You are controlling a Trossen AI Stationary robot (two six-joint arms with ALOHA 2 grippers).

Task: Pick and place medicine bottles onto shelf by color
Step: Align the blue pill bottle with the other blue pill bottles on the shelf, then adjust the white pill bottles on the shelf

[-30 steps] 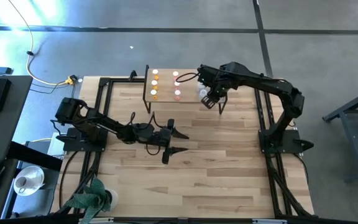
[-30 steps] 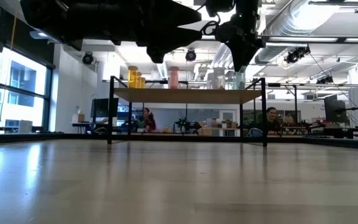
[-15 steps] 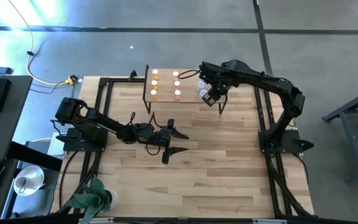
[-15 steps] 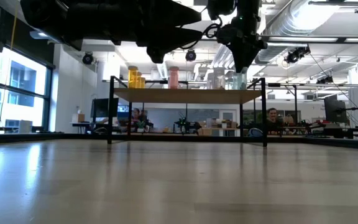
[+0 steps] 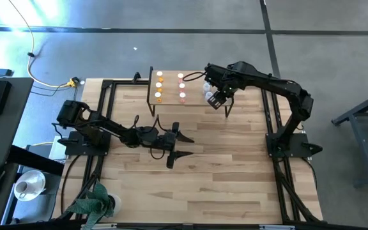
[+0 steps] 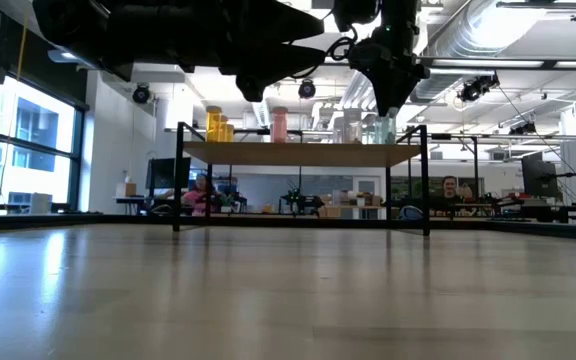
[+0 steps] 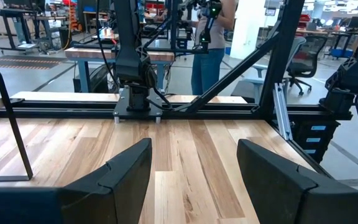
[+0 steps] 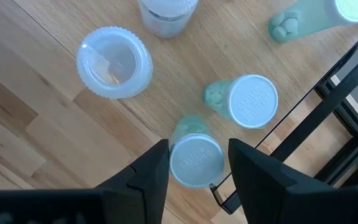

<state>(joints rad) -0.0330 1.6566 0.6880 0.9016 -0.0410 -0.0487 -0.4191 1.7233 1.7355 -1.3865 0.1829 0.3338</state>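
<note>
The shelf [image 5: 170, 88] stands at the table's far middle on thin black legs. It carries orange bottles [image 5: 159, 86], pink bottles [image 5: 182, 87], two pale blue-white bottles [image 8: 114, 62] and teal bottles [image 8: 247, 99]. My right gripper [image 5: 215, 100] is over the shelf's right end, part open around one teal bottle [image 8: 194, 160] close to the board's edge. In the low view, that gripper [image 6: 388, 105] points down at the bottle [image 6: 383, 128]. My left gripper [image 5: 185, 145] waits open and empty above the table's middle. My right gripper has the teal bottle between its two parted fingers at its white cap [image 8: 194, 163]. The fingers come from above and point down. The bottle is upright, and its cap is level with the caps of the bottles beside it on the shelf board [image 8: 55, 124].
A black leg and rail [image 8: 328, 93] run just past the shelf's edge beside the bottle at my right gripper. Black frame rails [image 5: 107, 108] border the table. A plant [image 5: 94, 203] sits at the near left corner. People [image 6: 203, 190] move in the room behind.
My right gripper has hardly moved over the shelf's right end, and its fingers have opened a little; in the last half second it has kept still.
</note>
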